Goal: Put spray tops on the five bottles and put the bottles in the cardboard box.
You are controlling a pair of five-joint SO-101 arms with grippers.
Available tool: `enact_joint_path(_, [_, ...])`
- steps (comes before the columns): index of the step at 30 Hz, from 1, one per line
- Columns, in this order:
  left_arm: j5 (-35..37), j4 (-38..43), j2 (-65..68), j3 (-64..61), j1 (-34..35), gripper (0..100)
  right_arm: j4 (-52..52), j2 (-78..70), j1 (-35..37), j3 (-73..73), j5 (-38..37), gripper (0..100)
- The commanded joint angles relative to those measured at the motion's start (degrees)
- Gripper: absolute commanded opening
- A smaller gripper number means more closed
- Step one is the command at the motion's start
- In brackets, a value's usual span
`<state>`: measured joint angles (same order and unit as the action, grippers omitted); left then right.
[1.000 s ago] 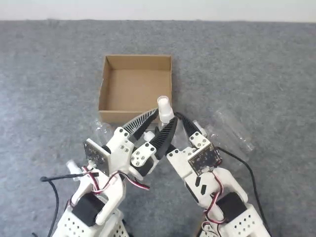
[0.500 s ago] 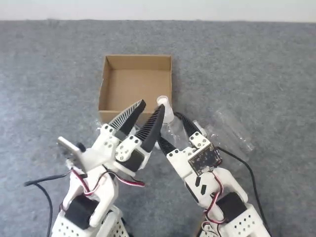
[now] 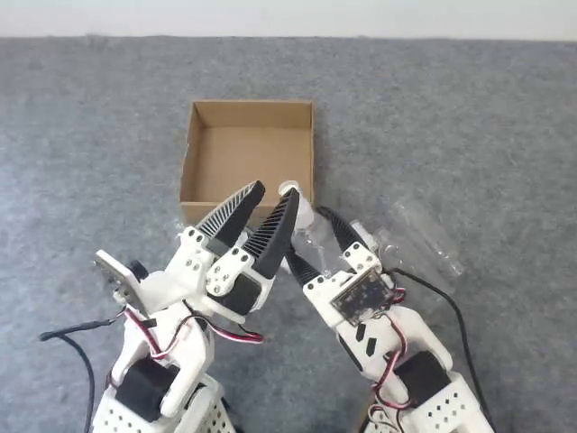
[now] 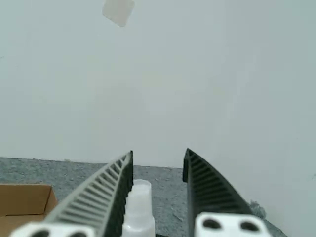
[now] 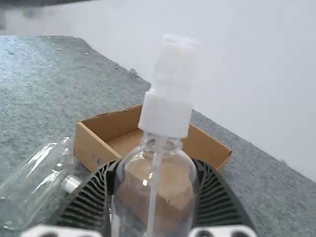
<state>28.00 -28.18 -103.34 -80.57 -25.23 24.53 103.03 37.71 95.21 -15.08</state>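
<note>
My right gripper (image 3: 306, 236) is shut on a clear bottle (image 5: 155, 197) that stands upright with a white spray top (image 5: 168, 94) on its neck. It holds the bottle just in front of the cardboard box (image 3: 191, 153), near the box's front right corner. My left gripper (image 3: 276, 189) is open beside the spray top (image 3: 295, 197), over the box's front wall. In the left wrist view the spray top (image 4: 139, 205) shows between the spread fingers (image 4: 106, 192), and I cannot tell whether they touch it. The box (image 5: 96, 140) holds nothing.
A clear bottle (image 3: 422, 234) lies on the grey carpet to the right of the right arm. Another one (image 3: 186, 237) lies by the box's front left corner, partly hidden by the left arm; it is the lying bottle (image 5: 32, 170) in the right wrist view.
My left gripper rose and drew back to the left. The right gripper still holds the bottle.
</note>
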Motion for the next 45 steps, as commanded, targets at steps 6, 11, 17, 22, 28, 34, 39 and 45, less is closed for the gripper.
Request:
enact_joint_path(6, [-4.7, -8.4, -0.8, 13.6, 4.3, 6, -0.2, 1.0, 7.2, 0.7, -2.0, 0.7])
enact_joint_path(11, [-2.6, -8.7, -0.6, 13.6, 13.9, 6, -4.1, 0.9, 11.7, 1.1, -2.0, 0.7])
enact_joint_path(17, [-1.2, -13.5, -0.8, 13.1, 18.2, 5, -5.3, 0.8, 14.3, 1.1, -2.0, 0.7])
enact_joint_path(22, [-6.0, -18.7, -0.9, 13.1, 16.2, 6, -4.8, 0.5, 14.2, 1.1, -6.7, 0.7])
enact_joint_path(28, [-8.6, -22.5, -0.8, 12.6, 8.5, 6, -2.0, 0.9, 14.2, 1.1, -9.6, 0.7])
enact_joint_path(34, [-9.0, -24.7, -0.6, 12.6, 8.1, 5, -2.1, 0.9, 14.1, 1.1, -9.3, 0.7])
enact_joint_path(39, [-9.0, -24.7, -0.5, 12.5, 7.7, 5, -2.1, 0.9, 14.1, 1.2, -9.3, 0.7])
enact_joint_path(45, [-9.8, -26.4, -0.5, 12.2, 5.1, 5, -2.0, 0.9, 14.1, 1.2, -9.2, 0.7])
